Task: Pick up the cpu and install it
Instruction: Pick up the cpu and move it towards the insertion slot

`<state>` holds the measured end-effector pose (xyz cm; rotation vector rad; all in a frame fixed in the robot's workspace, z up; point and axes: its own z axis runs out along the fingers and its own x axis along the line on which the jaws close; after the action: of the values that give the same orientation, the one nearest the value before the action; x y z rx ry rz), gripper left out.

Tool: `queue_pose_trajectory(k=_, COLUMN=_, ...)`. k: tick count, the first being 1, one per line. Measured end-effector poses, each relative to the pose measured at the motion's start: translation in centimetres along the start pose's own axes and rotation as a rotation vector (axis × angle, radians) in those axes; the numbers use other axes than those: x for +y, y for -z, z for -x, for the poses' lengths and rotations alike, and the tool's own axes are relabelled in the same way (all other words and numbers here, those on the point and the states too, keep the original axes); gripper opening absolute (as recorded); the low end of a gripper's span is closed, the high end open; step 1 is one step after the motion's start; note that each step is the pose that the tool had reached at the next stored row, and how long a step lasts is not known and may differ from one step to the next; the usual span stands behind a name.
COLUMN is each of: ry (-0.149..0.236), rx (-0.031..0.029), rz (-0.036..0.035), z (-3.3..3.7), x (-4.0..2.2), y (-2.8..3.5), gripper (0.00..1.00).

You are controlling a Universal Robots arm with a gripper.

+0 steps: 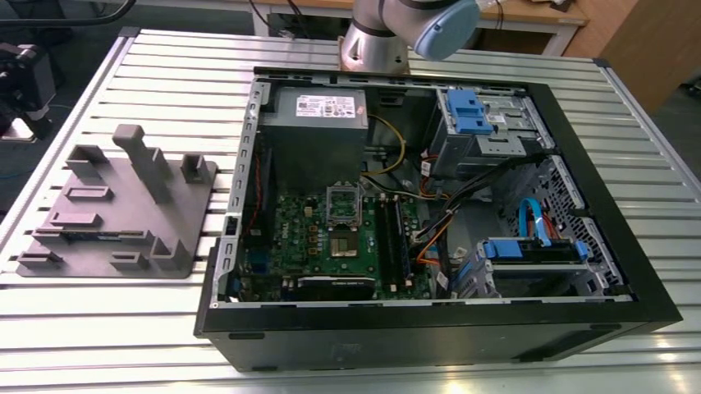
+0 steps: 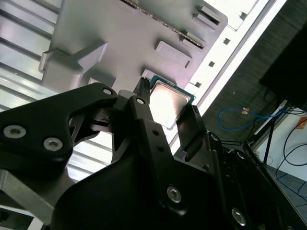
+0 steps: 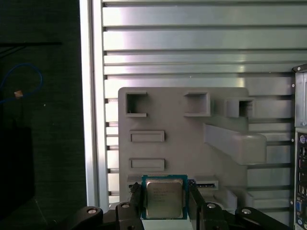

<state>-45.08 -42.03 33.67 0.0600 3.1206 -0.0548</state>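
Pinching the cpu by two opposite edges, the fingers stand narrowly apart with the chip between them in both wrist views. Their black tips look pressed against its rim. The chip appears to hang clear above the near edge of the grey tray, which in the exterior view lies on the slatted table at 9 o'clock from the open computer case.

The hold is the weak spot. So thin an edge gives little to bear on, so a jolt could tilt the chip or let it slip onto the tray, into the table's grooves, or past the table's rim, which runs close by.

The tray's upright posts rise well above its floor and could catch a low sideways pass.

Inside the case the socket sits mid-motherboard. It is hemmed in by the big grey box at 12 o'clock and loose cables at 3 o'clock, while the case wall stands further off at 9 o'clock. Free room is chiefly straight overhead. A chip arriving tilted or turned would probably seat badly.

The arm stands at 12 o'clock of the case.
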Motion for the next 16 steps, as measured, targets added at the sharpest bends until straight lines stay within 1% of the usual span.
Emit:
queue_pose_trajectory(k=6, ry=0.000, rx=0.0001, rz=-0.0001, z=0.04, x=0.00, y=0.01, gripper=0.47)
queue_pose_trajectory(k=8, ry=0.000, rx=0.0002, rz=-0.0002, z=0.05, x=-0.01, y=0.23, gripper=0.47)
queue_pose_trajectory(k=10, ry=0.000, rx=0.0001, rz=-0.0001, z=0.06, x=-0.02, y=0.61, gripper=0.47)
queue_pose_trajectory(k=16, ry=0.000, rx=0.0002, rz=-0.0001, z=0.09, x=-0.08, y=2.29, gripper=0.47)
